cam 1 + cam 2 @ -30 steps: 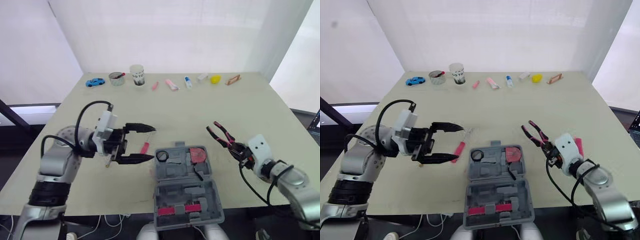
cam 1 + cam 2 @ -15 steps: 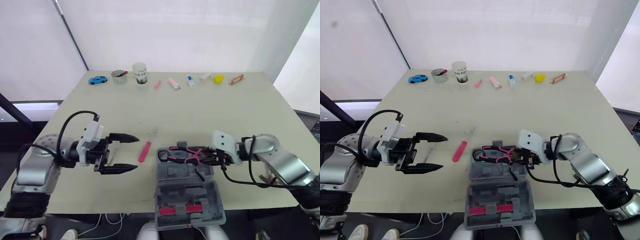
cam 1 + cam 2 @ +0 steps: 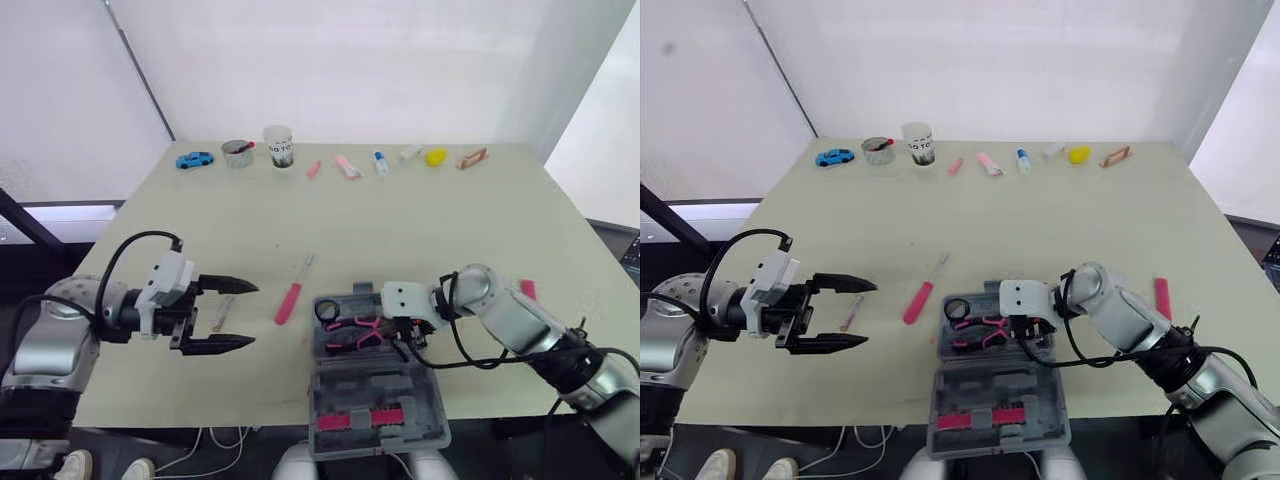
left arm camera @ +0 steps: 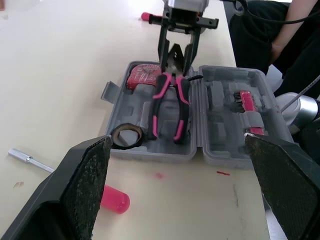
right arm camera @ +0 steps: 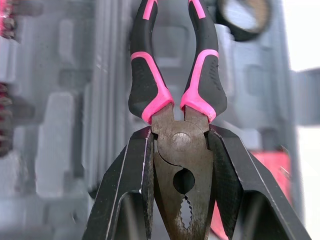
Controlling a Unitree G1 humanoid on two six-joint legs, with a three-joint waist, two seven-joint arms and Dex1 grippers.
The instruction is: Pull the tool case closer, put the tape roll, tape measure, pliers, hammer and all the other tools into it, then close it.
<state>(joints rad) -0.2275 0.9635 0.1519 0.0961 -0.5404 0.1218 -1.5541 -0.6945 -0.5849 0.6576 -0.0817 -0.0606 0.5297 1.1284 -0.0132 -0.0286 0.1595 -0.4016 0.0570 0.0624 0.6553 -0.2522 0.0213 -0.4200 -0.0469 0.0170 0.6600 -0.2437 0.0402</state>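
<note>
1. Step in hand: stowing the pliers (image 5: 172, 145). Judged midway through the task. The tool case (image 3: 400, 385) lay open at the near edge of the worktop (image 3: 450, 220), so the pull closer appeared done.
2. Right jaws: clenched on the bare metal head of the pliers, one finger on each side of the pivot. They hung low over the far half of the case.
3. Pliers: black handles with pink trim, slightly spread, pointing away from the right jaws. They lay along the moulded tray, between the tape roll (image 3: 957, 308) and the tape measure (image 4: 142, 76). Whether they were fully seated could not be told.
4. Tape roll: a dark ring in the corner of the tray. Tape measure: red, in the opposite corner.
5. Left jaws: spread wide and empty, above bare worktop to the case's left, just beside a small slim tool (image 3: 222, 312).
6. Outside the case: a pink-handled screwdriver (image 3: 290, 300) near its left side, and a pink item (image 3: 1161, 297) well apart on the right.
7. Next move, as judged: press the pliers level into the recess, release them, then lift straight up without snagging the handles. Loose tools would follow, the lid last.
</note>
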